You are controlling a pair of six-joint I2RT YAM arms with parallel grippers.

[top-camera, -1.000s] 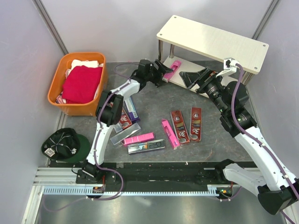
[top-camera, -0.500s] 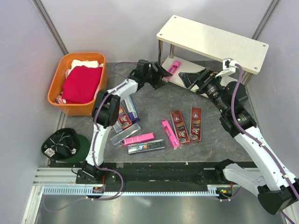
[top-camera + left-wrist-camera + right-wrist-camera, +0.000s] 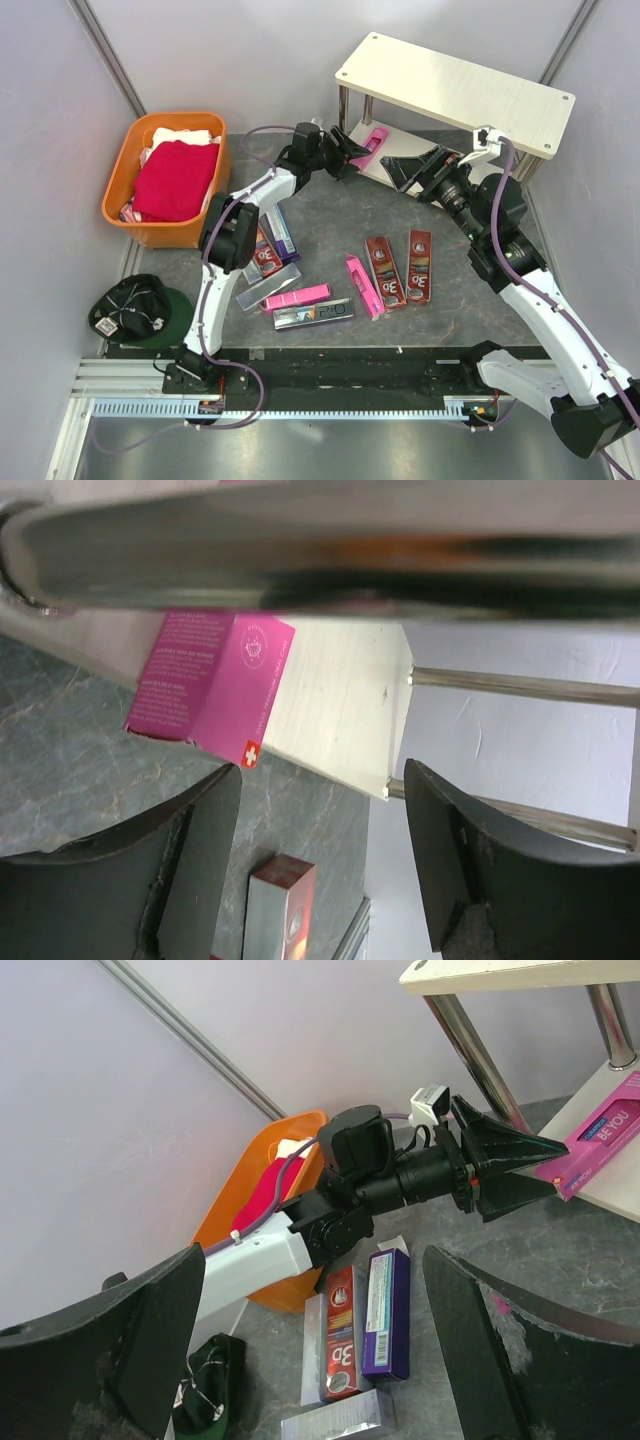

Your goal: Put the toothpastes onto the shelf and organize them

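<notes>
On the worktop (image 3: 330, 215), a purple carton (image 3: 283, 232) lies close beside the left arm. The left tool (image 3: 345, 155) reaches toward the shelf (image 3: 455, 90), its fingers spread and empty. Just ahead of it, the pink carton (image 3: 215, 685) rests on the lower board (image 3: 340, 710) with its long axis running away from the tool. Its near corner seems to overhang the edge, though the wrist view is skewed. A push along that axis would likely seat it. Further right, the right tool (image 3: 412, 165) hovers by the same board, likewise wide and empty. Two dark red cartons (image 3: 383, 270) lie nearer that arm.
</notes>
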